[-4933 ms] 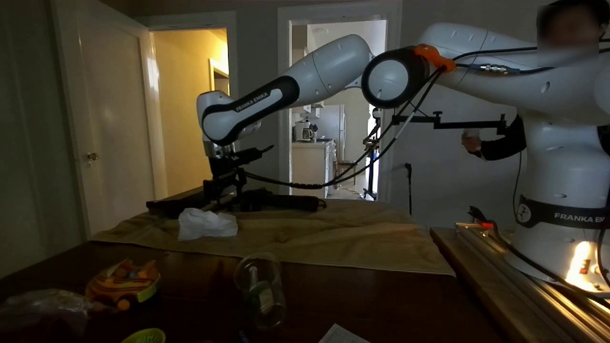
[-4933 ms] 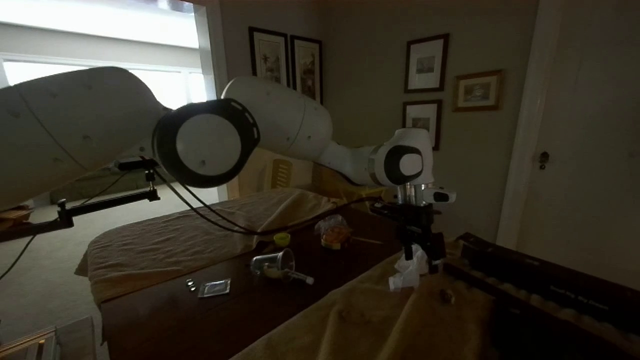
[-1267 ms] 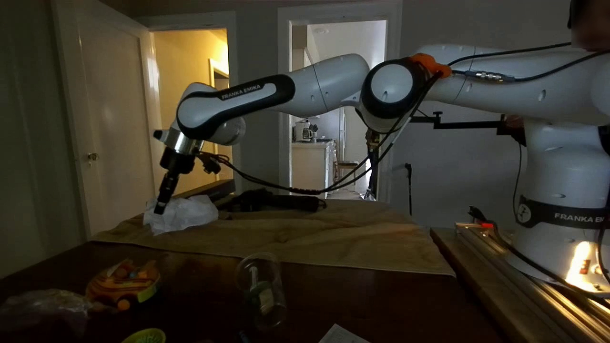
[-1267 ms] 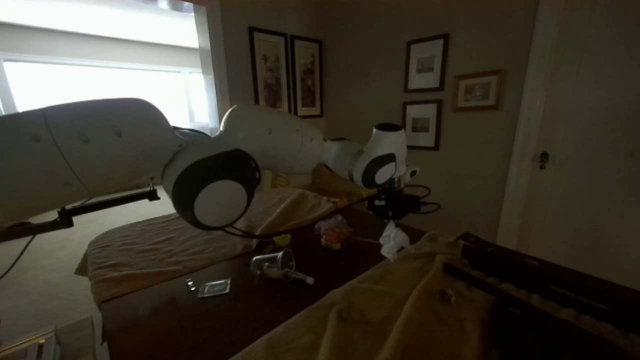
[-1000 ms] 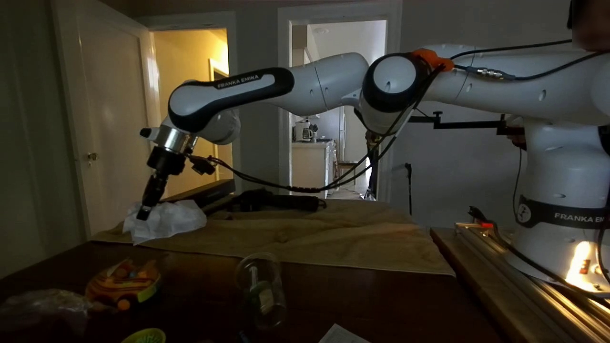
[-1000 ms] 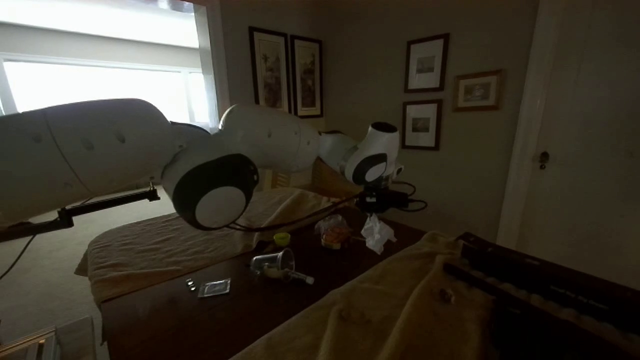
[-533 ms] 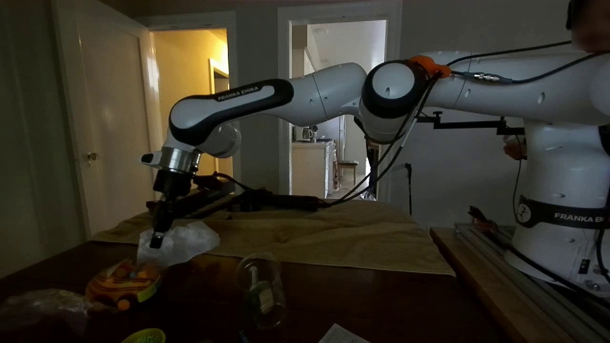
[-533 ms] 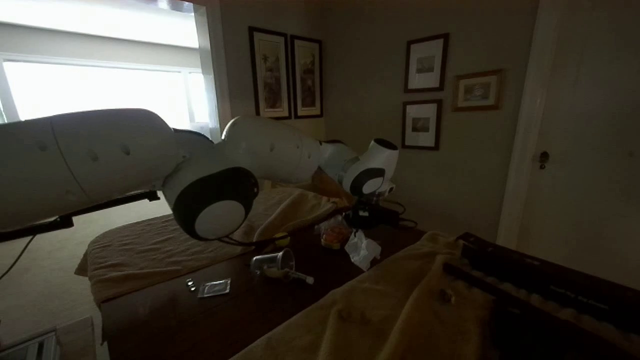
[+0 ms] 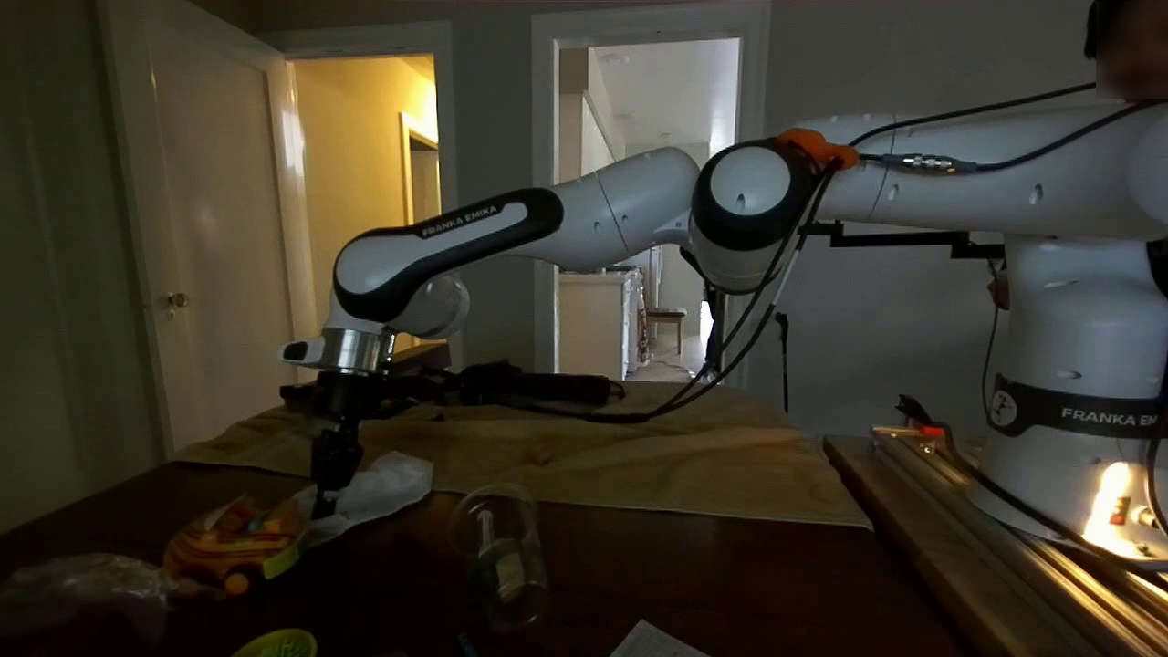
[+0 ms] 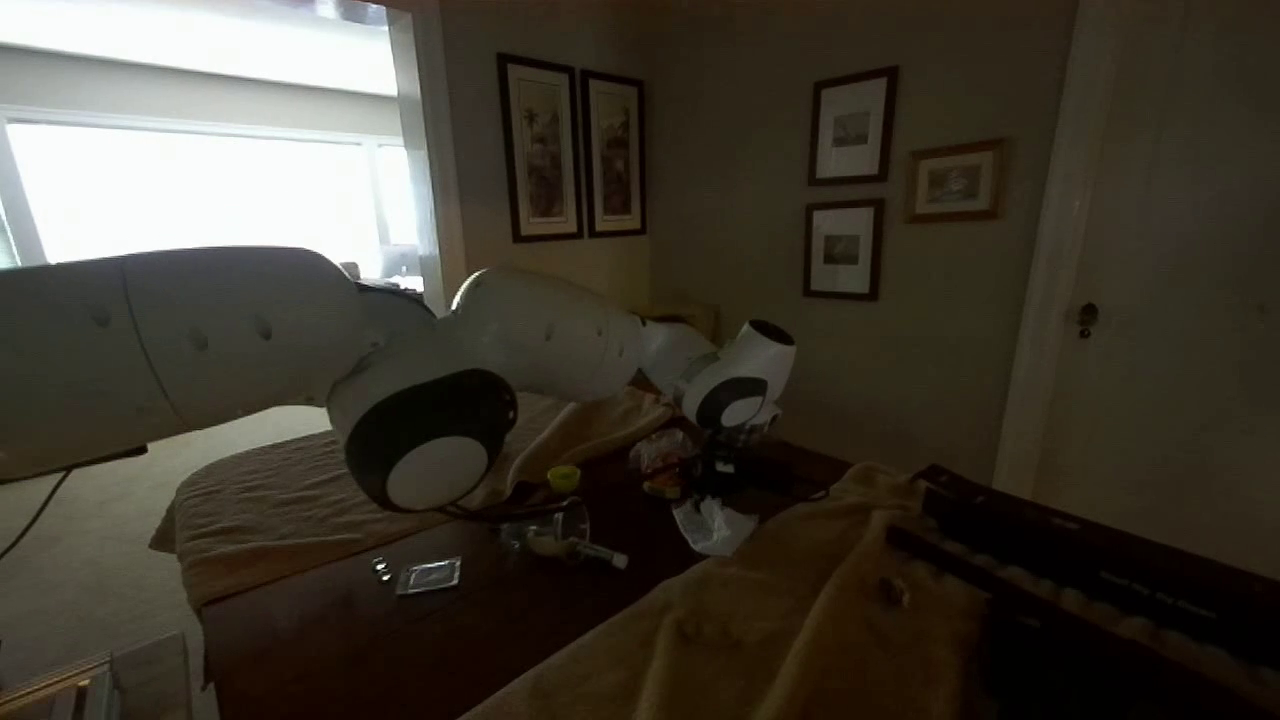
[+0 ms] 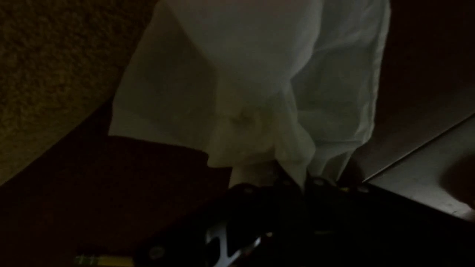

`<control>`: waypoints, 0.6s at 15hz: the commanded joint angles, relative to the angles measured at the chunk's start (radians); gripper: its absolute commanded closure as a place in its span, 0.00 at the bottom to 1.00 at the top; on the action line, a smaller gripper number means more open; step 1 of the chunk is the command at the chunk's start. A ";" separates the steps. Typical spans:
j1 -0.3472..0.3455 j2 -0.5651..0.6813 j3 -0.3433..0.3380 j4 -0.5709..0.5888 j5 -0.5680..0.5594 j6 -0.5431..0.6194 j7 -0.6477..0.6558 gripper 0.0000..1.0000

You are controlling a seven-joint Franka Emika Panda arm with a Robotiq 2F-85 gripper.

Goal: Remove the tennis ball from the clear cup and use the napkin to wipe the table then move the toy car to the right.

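I'm pinching the napkin [image 9: 388,484] in closed fingers [image 9: 325,503] near the toy car [image 9: 235,544], so I'm risking knocking it by wiping wide.

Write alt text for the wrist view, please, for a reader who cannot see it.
A black, closed end effector pinches a thin, crumpled white napkin that fans out toward the top of this dim picture. Behind the napkin lie a dark brown wooden tabletop and, at upper left, fuzzy tan cloth; a slim yellow pencil-like stick shows at the bottom left.
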 commanded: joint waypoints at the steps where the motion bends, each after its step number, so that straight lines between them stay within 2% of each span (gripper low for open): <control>1: 0.020 0.007 0.013 0.018 -0.005 -0.054 -0.067 0.98; 9: 0.094 0.003 -0.001 0.019 -0.025 -0.172 -0.172 0.98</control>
